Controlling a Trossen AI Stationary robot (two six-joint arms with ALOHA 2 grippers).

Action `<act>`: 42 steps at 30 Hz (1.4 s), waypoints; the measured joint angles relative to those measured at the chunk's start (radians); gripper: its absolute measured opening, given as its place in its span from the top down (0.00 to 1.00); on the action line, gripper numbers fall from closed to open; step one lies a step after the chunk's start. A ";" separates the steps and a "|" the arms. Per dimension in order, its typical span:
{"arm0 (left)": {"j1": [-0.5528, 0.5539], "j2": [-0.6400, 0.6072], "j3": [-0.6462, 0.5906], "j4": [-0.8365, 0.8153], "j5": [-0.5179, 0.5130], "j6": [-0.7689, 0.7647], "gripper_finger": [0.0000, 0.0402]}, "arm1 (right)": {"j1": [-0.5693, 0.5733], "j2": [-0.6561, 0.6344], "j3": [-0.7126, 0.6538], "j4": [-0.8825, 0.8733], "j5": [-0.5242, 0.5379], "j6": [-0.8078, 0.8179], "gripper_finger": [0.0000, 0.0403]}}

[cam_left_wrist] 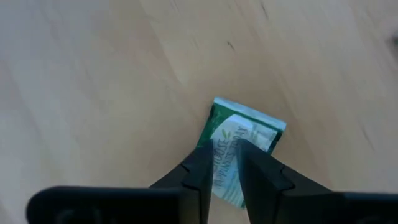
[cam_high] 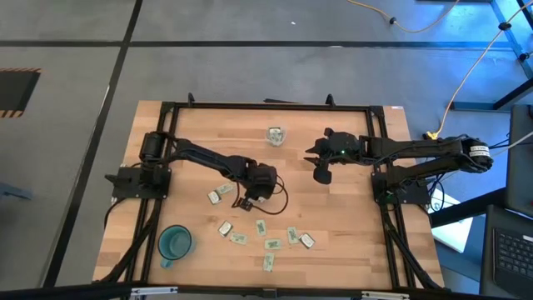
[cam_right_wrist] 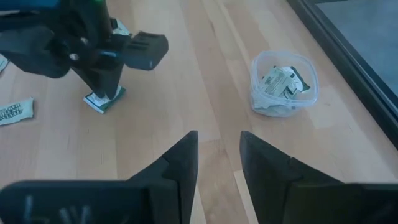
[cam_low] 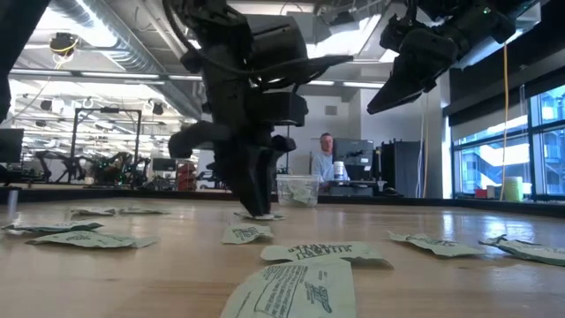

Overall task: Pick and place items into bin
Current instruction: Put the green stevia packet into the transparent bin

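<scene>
Centrally on the wooden surface [cam_high: 333, 217], the left gripper [cam_high: 243, 202] stands with its tips down on a green-and-white packet [cam_left_wrist: 239, 149]. The left wrist view shows its two dark fingers [cam_left_wrist: 199, 177] drawn close together, one on either side of the packet's near end; whether they actually pinch it cannot be told. In the low view the same gripper [cam_low: 256, 199] meets the surface upright, its tips at a flat packet [cam_low: 261, 215] lying there.

Nearer the far edge, around its midpoint, sits the clear bin [cam_high: 276, 135], with a few packets visible through its walls in the right wrist view [cam_right_wrist: 284, 83]. The right gripper [cam_high: 321, 173] hangs in the air between the bin and the right edge, touching nothing, its fingers [cam_right_wrist: 180, 168] parted with bare wood between them and nothing held.

Other packets [cam_high: 268, 244] are scattered loosely toward the near edge, and a pair [cam_high: 220, 194] lies just left of the working gripper. A teal cup [cam_high: 174, 242] with a handle stands close to the near left corner.

Beyond the far edge, the low view takes in a person [cam_low: 325, 159] seated at a screen in the room behind the bin [cam_low: 297, 188].
</scene>
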 joint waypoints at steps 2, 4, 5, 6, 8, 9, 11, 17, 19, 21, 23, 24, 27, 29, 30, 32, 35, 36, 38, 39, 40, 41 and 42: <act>0.001 0.011 0.004 0.000 -0.002 -0.001 0.84 | 0.000 0.000 0.000 0.001 0.000 0.000 0.70; 0.001 0.017 0.004 -0.004 -0.003 0.003 0.85 | 0.000 0.000 0.000 0.000 0.000 0.000 0.70; 0.001 0.018 0.004 -0.006 -0.003 0.007 0.86 | 0.000 0.000 0.000 0.000 0.000 0.000 0.70; 0.001 0.018 0.003 -0.006 -0.003 0.008 0.87 | 0.000 0.000 0.000 0.000 0.000 0.000 0.70; 0.000 0.008 0.002 -0.011 -0.003 0.009 0.89 | 0.000 0.000 0.000 0.000 0.000 -0.001 0.70; 0.000 0.008 0.002 -0.011 -0.004 0.009 0.91 | 0.000 0.000 0.000 0.000 0.000 -0.001 0.70; 0.000 -0.001 0.000 -0.013 -0.009 0.009 0.94 | 0.000 0.000 0.000 0.000 0.000 -0.001 0.70; 0.004 -0.028 -0.004 -0.033 -0.024 0.004 0.99 | 0.000 0.000 0.000 -0.001 0.000 -0.002 0.70; 0.012 -0.059 -0.005 -0.039 -0.024 0.002 0.99 | 0.000 0.000 0.000 -0.006 0.000 -0.002 0.70; 0.029 -0.098 -0.003 -0.035 -0.023 0.002 0.99 | 0.000 0.000 0.000 -0.011 0.000 -0.002 0.70; 0.053 -0.140 -0.004 -0.029 -0.043 0.002 0.99 | 0.000 0.000 0.000 -0.014 0.000 -0.002 0.70; 0.069 -0.160 -0.004 -0.005 -0.069 -0.003 0.99 | 0.000 0.000 0.000 -0.016 0.000 -0.002 0.70; 0.132 -0.212 -0.003 0.082 -0.163 -0.032 0.99 | 0.000 0.000 0.000 -0.016 0.000 -0.002 0.70; 0.190 -0.221 -0.002 0.161 -0.186 -0.053 0.99 | 0.000 0.000 0.000 -0.017 0.000 -0.006 0.70; 0.221 -0.220 -0.002 0.199 -0.181 -0.064 0.99 | 0.000 0.000 0.000 -0.016 0.000 -0.006 0.70; 0.284 -0.209 -0.002 0.273 -0.155 -0.080 0.99 | 0.000 0.000 0.000 -0.016 0.000 -0.006 0.70; 0.366 -0.174 -0.001 0.360 -0.122 -0.106 0.99 | 0.000 0.000 0.000 -0.016 0.000 -0.006 0.70; 0.391 -0.165 -0.002 0.371 -0.104 -0.115 0.99 | 0.000 0.000 0.000 -0.016 0.000 -0.006 0.70; 0.434 -0.142 0.006 0.379 -0.051 -0.125 0.99 | 0.000 0.000 0.000 -0.020 0.000 -0.006 0.70; 0.452 -0.131 0.007 0.369 -0.028 -0.136 0.99 | 0.000 0.000 0.000 -0.019 0.000 -0.006 0.70; 0.466 -0.118 0.008 0.363 -0.013 -0.148 0.99 | 0.000 0.000 0.000 -0.020 0.000 -0.006 0.70; 0.475 -0.103 0.013 0.363 -0.002 -0.155 0.99 | 0.000 0.000 0.000 -0.020 0.000 -0.006 0.70; 0.481 -0.093 0.013 0.365 0.009 -0.157 0.99 | 0.000 0.000 0.000 -0.020 0.000 -0.006 0.70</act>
